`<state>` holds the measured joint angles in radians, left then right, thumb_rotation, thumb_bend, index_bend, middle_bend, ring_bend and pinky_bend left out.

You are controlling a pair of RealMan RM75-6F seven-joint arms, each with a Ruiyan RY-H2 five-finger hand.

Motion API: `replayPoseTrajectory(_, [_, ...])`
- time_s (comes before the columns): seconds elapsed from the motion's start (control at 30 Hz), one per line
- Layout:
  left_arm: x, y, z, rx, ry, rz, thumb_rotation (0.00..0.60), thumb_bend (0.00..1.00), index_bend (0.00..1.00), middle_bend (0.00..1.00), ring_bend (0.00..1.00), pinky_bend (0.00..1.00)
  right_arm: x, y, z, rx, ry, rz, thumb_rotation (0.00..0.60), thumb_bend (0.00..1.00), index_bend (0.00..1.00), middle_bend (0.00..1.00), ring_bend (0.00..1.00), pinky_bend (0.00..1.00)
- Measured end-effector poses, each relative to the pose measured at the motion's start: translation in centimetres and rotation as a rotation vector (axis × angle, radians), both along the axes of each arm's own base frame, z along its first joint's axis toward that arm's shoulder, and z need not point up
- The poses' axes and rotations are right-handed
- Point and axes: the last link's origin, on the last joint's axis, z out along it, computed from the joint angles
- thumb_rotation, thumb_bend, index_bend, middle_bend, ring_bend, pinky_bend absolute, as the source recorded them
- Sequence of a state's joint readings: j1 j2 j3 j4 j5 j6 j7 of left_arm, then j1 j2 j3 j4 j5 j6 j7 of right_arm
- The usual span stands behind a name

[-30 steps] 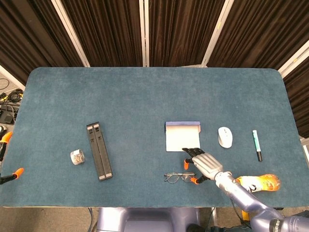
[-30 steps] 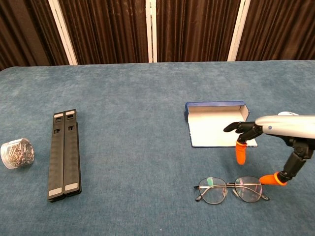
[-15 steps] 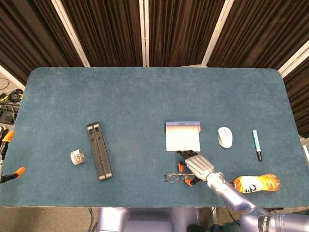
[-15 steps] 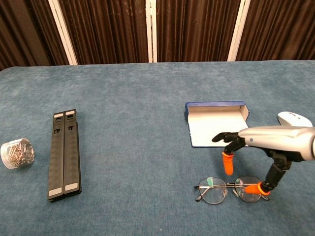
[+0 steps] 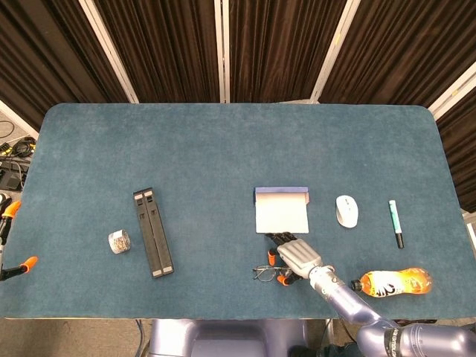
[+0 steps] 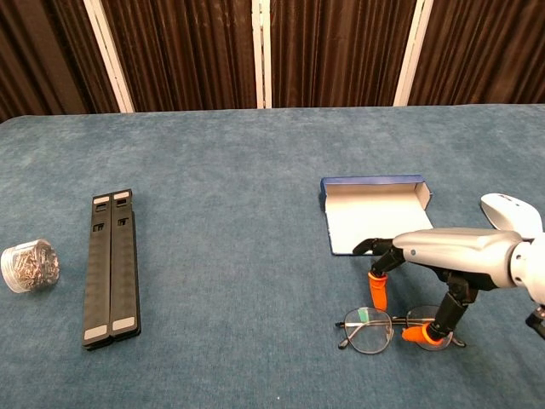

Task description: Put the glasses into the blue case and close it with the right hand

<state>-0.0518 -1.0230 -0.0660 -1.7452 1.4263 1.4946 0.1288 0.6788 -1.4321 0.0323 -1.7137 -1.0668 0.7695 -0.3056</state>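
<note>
**Right hand parked over the glasses, case lying open**

No readable writing is seen anywhere, tbh. The bottle (image 5: 392, 282) at the near right edge has an orange and white printed label, but the print is too small to be made out.

The glasses (image 6: 398, 328) are found flat on the blue felt-like table (image 5: 223, 156), near the front edge. They're thin wire frames with rounded lenses. The right hand (image 6: 430, 260) is held over them, a smooth grey metallic shell with dark fingers ending in orange rubbery-looking tips. One orange fingertip (image 6: 376, 290) is pointed down just behind the left-side lens, and another is set right at the other lens, seemingly touching it. The fingers are spread apart and nothing is lifted or clamped. Whether real contact is made can't be told for sure from the chest view.

The blue case (image 6: 378, 213) is laid open just behind the glasses: a rectangular box with a pale lining and a dark blue rim, the raised wall on the far side.

The left hand (image 5: 10, 238) is only glimpsed at the left border of the head view as orange tips, spread open and empty.

Other stuff: a long black two-bar folded stand (image 5: 153, 232), a small clear round jar (image 6: 28, 265) filled with metallic bits, a white mouse (image 5: 346, 210) and a marker (image 5: 395, 223) with a green body and black cap.
</note>
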Motion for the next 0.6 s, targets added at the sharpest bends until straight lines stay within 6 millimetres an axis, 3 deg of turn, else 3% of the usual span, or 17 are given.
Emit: replayPoseTrajectory(0.6, [-0.02, 0.08, -0.08, -0.002, 0.001, 0.004, 0.6, 0.0, 0.0, 0.0, 0.0, 0.0, -0.1, 0.13, -0.49, -0.002, 0.012, -0.005, 0.6, 0.29, 0.53, 0.0, 0.0, 0.0])
